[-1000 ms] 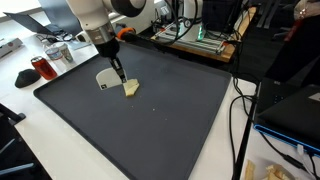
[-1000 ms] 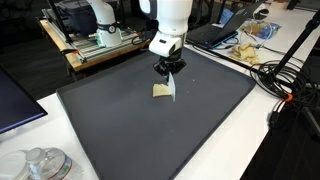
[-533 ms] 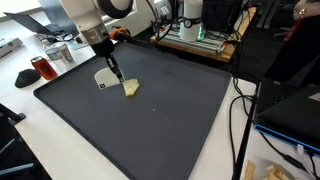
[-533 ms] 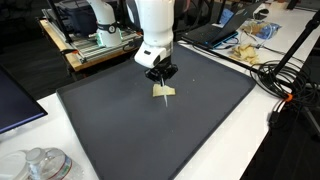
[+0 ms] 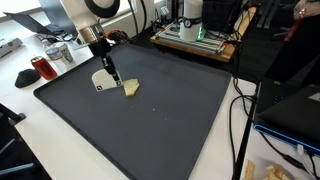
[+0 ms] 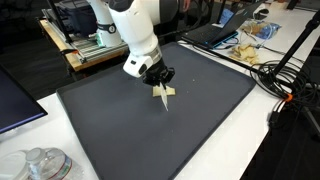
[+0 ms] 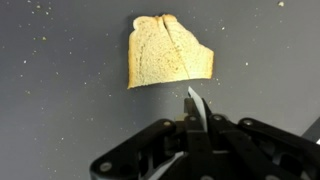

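Note:
A piece of sliced bread (image 7: 168,52) lies on the dark mat (image 5: 170,120), with a cut line running down through it. My gripper (image 7: 190,128) is shut on a thin white blade, a wide, flat scraper, whose tip pokes out just short of the bread's near edge. In both exterior views the arm leans over the mat. There the gripper (image 5: 108,70) (image 6: 157,78) hangs right beside the bread (image 5: 131,88) (image 6: 166,92). The white scraper (image 5: 100,82) slants down to the mat next to it.
A red can (image 5: 40,68) and a metal jar (image 5: 58,52) stand on the white table beyond the mat's corner. Electronics on a wooden board (image 5: 195,38) sit behind. Black cables (image 6: 285,80) and a bag of bread (image 6: 250,40) lie beside the mat.
The arm has tilted and shifted the gripper with the scraper slightly, still beside the bread. The bread has stayed where it was.

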